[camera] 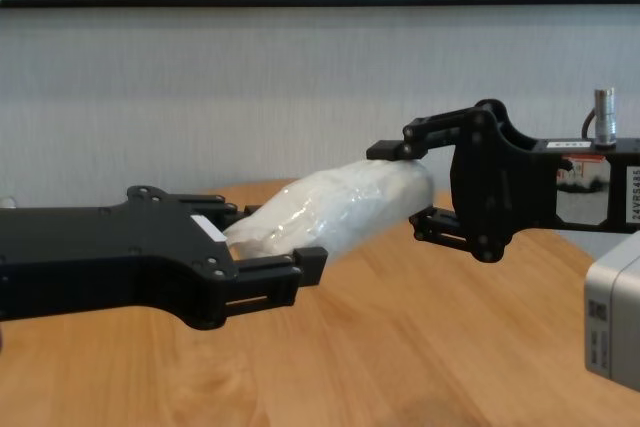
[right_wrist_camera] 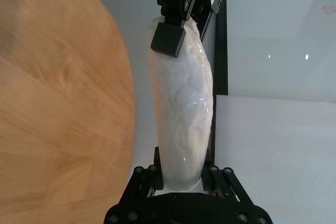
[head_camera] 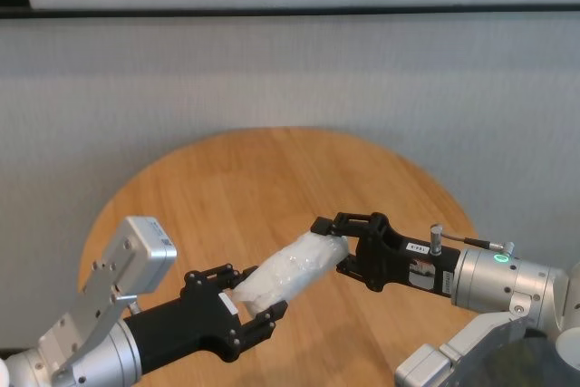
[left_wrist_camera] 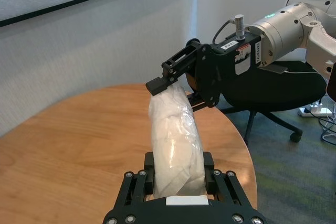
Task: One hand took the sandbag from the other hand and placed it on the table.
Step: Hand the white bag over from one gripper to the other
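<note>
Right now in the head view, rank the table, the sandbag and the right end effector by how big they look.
1. Table
2. Sandbag
3. Right end effector, looking similar to the sandbag, so that order is unsure.

One sandbag (head_camera: 292, 268), two grippers, one table (head_camera: 272, 178)

In the head view, the large round tabletop of light-brown wooden planks (head_camera: 272, 178) fills the centre and lower half of the frame. The small white oblong pouch of crinkly translucent plastic (head_camera: 288, 271) sits at lower centre, above the tabletop, lying slantwise from lower left to upper right. The black left gripper (head_camera: 243, 307) is at its lower-left end, the black right gripper (head_camera: 337, 247) at its upper-right end.
</note>
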`<state>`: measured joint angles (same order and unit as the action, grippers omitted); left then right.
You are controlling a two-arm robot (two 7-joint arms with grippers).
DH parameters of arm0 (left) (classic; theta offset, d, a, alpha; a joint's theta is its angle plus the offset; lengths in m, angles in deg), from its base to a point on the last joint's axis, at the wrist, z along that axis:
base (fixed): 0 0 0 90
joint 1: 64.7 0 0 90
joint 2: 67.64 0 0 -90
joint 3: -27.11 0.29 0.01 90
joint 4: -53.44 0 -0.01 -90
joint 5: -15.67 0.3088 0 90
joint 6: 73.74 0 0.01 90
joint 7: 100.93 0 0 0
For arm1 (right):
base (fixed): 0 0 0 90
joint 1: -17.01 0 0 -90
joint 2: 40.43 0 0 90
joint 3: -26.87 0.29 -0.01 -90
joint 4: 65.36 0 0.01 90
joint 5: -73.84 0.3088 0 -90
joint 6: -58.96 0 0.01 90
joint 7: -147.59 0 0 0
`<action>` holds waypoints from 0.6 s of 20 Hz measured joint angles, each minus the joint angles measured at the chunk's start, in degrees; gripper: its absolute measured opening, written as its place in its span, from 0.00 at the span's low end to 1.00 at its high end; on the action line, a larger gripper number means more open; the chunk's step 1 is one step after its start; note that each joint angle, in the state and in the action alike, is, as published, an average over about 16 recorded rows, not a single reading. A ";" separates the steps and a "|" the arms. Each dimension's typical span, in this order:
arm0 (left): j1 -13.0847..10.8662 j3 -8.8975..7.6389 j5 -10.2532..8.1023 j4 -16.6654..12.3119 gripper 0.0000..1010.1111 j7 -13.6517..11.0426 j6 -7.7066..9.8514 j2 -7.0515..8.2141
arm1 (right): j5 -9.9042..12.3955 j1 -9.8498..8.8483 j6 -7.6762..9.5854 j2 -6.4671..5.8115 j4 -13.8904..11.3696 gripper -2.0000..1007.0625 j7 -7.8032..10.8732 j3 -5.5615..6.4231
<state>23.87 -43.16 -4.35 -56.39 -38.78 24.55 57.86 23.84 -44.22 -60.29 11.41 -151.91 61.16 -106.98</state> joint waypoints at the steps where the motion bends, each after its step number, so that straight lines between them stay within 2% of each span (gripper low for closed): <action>1: 0.00 0.00 0.00 0.00 0.57 0.00 0.00 0.00 | 0.00 0.00 0.00 0.00 0.00 0.38 0.00 0.00; 6: 0.00 0.00 0.00 0.00 0.63 0.00 0.00 0.00 | 0.00 0.00 0.01 0.00 0.00 0.38 0.00 0.00; 12: 0.00 0.00 0.00 0.00 0.77 0.00 0.00 0.00 | 0.00 0.00 0.01 0.00 0.00 0.38 0.00 0.00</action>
<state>23.87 -43.16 -4.35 -56.38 -38.78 24.54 57.86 23.83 -44.22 -60.28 11.40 -151.91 61.16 -106.98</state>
